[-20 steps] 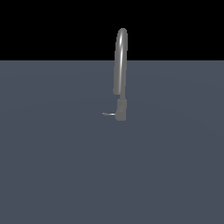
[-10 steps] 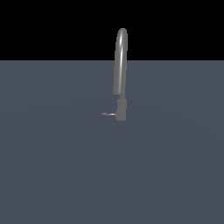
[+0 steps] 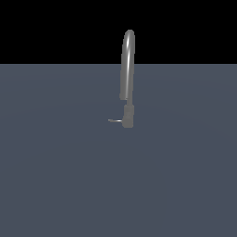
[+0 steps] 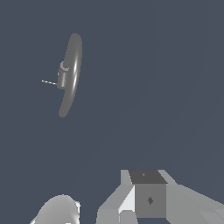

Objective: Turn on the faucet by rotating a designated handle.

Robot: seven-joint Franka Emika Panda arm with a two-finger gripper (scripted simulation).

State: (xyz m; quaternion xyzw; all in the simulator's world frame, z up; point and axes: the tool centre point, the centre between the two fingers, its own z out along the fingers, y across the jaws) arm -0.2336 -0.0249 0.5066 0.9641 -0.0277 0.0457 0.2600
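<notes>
The faucet (image 3: 127, 69) is standing upright on the bare grey tabletop (image 3: 55, 185), a little toward 1 o'clock from the centre of the exterior view, its arched spout rising past the far edge of the surface. The handle (image 3: 115, 121) is sticking out of the base cylinder toward 9 o'clock, thin and level, so it looks as though it is sitting in its off position, waiting to be swept round.

In the wrist view the camera is looking almost straight down the spout, so the faucet (image 4: 70, 74) is reading as a narrow ellipse with the handle (image 4: 49, 82) showing only as a pale sliver at 9 o'clock of it. That steep look suggests the arm is hanging above the tabletop, well apart from the tap.

The arm is not appearing in the exterior view at all. The end effector (image 4: 148, 199) is being cut off by the frame edge: only grey blocks of its body are showing, no fingertips, so I cannot tell whether it is open or closed. Nothing seems to be in its hold.
</notes>
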